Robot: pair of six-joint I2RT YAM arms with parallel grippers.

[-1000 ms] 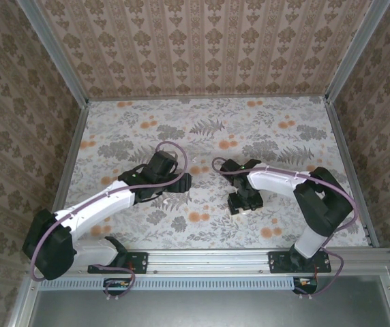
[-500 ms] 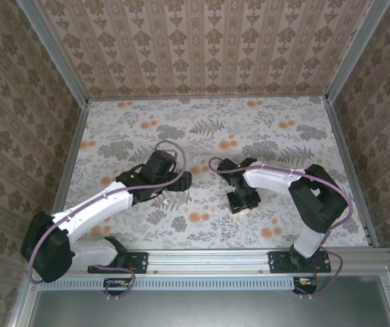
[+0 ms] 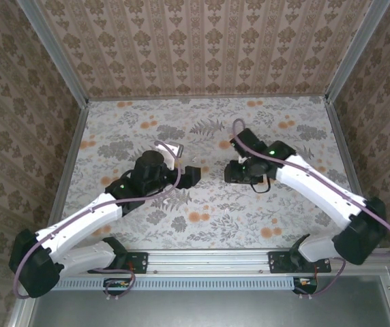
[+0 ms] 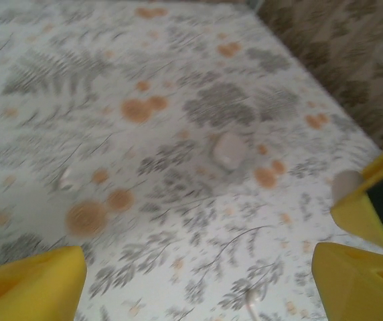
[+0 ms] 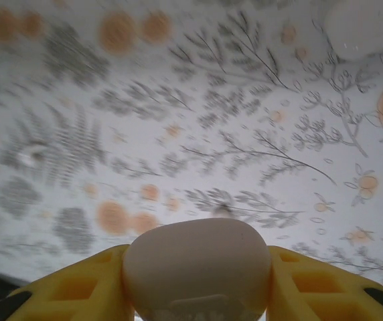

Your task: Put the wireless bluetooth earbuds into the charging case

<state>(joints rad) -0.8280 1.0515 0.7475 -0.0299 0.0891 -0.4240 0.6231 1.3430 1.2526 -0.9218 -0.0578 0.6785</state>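
Right claw [image 5: 198, 284] rose gripping case [image 5: 198, 257], underside cropped.

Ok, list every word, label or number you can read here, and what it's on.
None readable. The white case in the right end effector is plain; the floral tablecloth and patterned walls carry no lettering. The wrist views are blurred.

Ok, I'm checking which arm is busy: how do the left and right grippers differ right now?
The left gripper is wide open and empty; the right gripper is shut on a white case. From above, the left gripper points rightward, the right gripper leftward. Both have yellow fingers.
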